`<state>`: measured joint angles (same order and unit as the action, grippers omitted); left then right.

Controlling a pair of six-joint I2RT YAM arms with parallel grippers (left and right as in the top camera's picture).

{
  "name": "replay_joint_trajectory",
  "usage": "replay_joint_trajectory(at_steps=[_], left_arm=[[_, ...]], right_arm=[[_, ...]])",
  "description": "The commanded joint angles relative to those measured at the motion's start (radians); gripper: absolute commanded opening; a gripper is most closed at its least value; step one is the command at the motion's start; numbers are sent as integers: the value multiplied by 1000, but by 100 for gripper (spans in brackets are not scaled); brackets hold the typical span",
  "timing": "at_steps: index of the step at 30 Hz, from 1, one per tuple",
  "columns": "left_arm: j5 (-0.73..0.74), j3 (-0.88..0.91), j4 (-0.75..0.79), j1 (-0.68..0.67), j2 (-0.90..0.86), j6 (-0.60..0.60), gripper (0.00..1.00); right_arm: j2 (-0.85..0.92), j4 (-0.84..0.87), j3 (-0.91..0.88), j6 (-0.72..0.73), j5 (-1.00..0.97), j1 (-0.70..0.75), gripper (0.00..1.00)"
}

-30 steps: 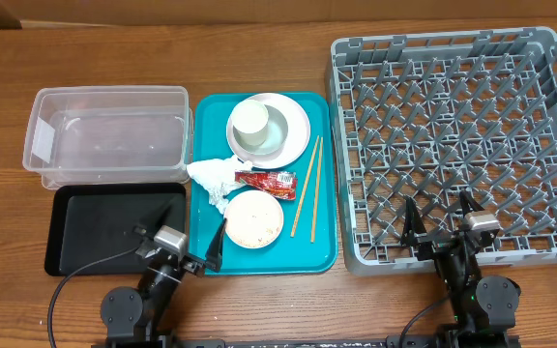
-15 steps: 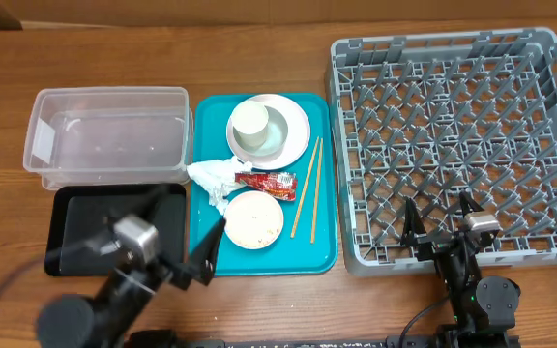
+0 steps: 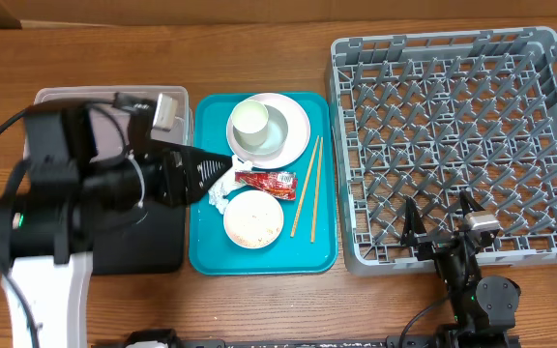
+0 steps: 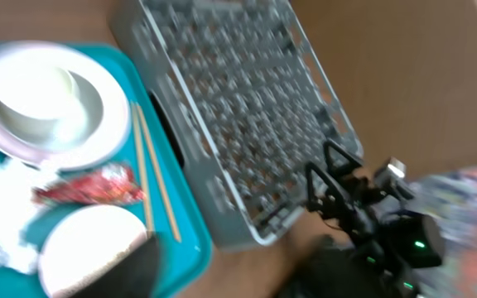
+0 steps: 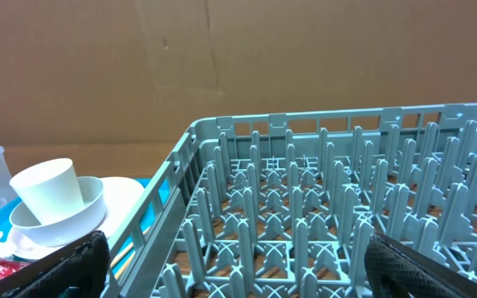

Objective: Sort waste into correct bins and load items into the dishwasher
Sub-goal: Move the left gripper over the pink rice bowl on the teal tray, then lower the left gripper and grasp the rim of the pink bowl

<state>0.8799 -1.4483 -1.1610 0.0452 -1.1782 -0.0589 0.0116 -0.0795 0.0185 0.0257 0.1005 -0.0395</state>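
Observation:
On the teal serving tray a white cup stands in a bowl on the large plate. A crumpled napkin, a red sauce packet, a small plate with rice grains and chopsticks lie there too. My left gripper is open, raised beside the napkin at the tray's left edge. The blurred left wrist view shows the cup, packet and small plate. My right gripper is open and empty at the grey rack's front edge.
My left arm covers most of the clear tub and part of the black tray. The right wrist view looks across the rack pegs toward the cup.
My left arm has risen from the table's front edge and swung back over the tub and black tray, its gripper now beside the napkin. The right arm has not moved.

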Motion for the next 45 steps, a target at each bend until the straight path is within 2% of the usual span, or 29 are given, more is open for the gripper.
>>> replay_joint_trajectory(at_steps=[1, 3, 6, 10, 13, 14, 16, 20, 25, 28, 33, 45], left_arm=[[94, -23, -47, -33, -76, 22, 4], [60, -16, -70, -67, -106, 22, 4], [-71, 10, -68, -150, -126, -41, 4], [-391, 34, -61, -307, -129, -196, 4], [-573, 36, -53, -431, -132, -285, 5], [-634, 36, -47, -475, -136, -318, 7], [-744, 38, -28, -562, -151, -393, 20], [-871, 39, -1, -689, -207, -485, 22], [-921, 39, 13, -788, -315, -523, 27], [-921, 39, 23, -817, -397, -522, 35], [-920, 39, 27, -818, -520, -522, 30], [-966, 39, 39, -817, -669, -521, 26]], right_arm=[[-9, 6, -11, 1, 2, 2, 100], [-9, 6, -11, 1, 2, 2, 100], [-9, 6, -11, 1, 2, 2, 100], [-9, 6, -11, 1, 2, 2, 100], [-9, 6, -11, 1, 2, 2, 100], [-9, 6, -11, 1, 2, 2, 100], [-9, 6, -11, 1, 2, 2, 100], [-9, 6, -11, 1, 2, 2, 100], [-9, 6, -11, 1, 2, 2, 100], [-9, 6, -11, 1, 2, 2, 100], [-9, 6, -11, 1, 2, 2, 100], [-9, 6, -11, 1, 2, 2, 100]])
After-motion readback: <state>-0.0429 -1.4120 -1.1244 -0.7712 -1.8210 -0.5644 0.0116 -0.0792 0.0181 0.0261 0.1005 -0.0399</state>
